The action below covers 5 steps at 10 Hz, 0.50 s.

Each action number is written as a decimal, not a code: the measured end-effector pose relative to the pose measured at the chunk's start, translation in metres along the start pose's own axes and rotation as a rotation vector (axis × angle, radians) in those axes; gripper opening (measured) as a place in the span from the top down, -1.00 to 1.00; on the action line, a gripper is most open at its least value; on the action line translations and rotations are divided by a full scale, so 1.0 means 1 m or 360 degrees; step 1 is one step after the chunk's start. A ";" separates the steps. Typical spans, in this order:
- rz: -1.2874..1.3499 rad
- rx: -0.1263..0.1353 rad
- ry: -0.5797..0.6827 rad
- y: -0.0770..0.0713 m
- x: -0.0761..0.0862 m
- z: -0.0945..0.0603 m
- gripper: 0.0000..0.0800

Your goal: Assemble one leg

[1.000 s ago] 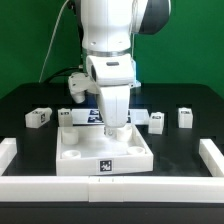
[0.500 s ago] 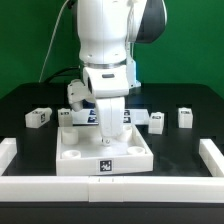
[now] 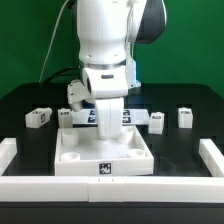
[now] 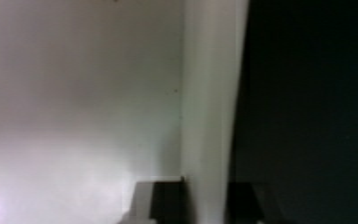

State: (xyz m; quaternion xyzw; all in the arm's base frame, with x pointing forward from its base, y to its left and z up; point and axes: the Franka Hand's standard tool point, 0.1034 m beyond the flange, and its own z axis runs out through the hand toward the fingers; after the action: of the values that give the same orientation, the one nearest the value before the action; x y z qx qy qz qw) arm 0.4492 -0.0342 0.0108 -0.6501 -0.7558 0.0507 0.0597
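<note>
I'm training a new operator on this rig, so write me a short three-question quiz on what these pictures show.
1. True or false: the pincer is at the white tray.
2. The leg nearest the exterior view's right edge lies: A in the tray; B on the black table; C in the pincer.
3. Fill in: the tray's front wall bears a black-and-white ____.
Key: 1 true; 2 B; 3 tag.

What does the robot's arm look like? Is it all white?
Mostly. The arm is fat, round and shiny white, with a black patch near its top. A thin pale cable hangs beside it on the exterior view's left. The gripper is a plain white boxy block.
</note>
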 end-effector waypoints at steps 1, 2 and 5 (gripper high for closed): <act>0.0002 -0.0014 -0.0003 0.002 -0.001 -0.002 0.82; 0.0003 -0.0017 -0.0003 0.002 -0.001 -0.002 0.82; 0.0003 -0.0018 -0.0003 0.003 -0.001 -0.002 0.82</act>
State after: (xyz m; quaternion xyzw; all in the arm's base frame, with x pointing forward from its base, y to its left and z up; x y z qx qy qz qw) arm 0.4521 -0.0349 0.0121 -0.6510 -0.7556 0.0471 0.0552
